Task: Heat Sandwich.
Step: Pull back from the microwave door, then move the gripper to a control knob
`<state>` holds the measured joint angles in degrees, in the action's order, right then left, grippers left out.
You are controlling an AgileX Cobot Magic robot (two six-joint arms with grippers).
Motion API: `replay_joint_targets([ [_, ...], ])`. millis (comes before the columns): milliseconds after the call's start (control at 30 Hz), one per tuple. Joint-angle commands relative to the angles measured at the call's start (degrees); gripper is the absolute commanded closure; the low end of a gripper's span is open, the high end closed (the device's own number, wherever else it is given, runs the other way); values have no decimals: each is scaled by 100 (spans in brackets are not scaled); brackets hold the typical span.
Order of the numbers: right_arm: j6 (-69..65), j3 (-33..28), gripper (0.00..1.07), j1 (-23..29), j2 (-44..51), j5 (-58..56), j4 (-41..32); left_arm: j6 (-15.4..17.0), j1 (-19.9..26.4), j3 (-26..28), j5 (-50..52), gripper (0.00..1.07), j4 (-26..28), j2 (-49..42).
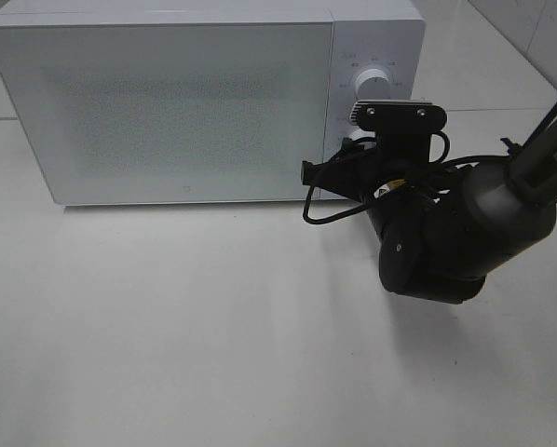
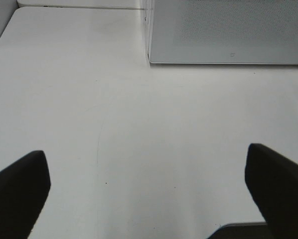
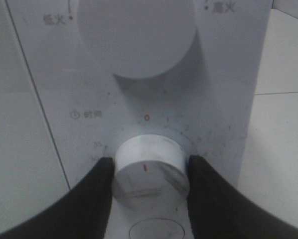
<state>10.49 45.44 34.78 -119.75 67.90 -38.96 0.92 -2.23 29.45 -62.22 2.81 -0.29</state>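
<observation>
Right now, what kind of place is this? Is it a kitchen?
Probably a kitchen-style robot test spot rather than a home kitchen, though I can't be sure. A white microwave sits on a plain white table, and the right gripper of a black robot arm pinches its timer knob.

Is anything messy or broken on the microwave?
Nothing looks broken. The only odd thing is small dark specks, like grime, dotting the control panel around the lower knob. The microwave door is shut and sits straight.
</observation>
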Motion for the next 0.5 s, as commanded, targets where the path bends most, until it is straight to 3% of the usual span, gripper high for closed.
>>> replay_joint_targets([
  [33, 0, 97, 93, 11, 23, 304, 126, 23, 6, 6, 74, 7, 46, -92],
  [100, -6, 166, 97, 11, 23, 315, 126, 17, 6, 6, 74, 7, 46, -92],
  [500, -138, 166, 98, 11, 23, 309, 132, 17, 6, 6, 74, 7, 46, -92],
])
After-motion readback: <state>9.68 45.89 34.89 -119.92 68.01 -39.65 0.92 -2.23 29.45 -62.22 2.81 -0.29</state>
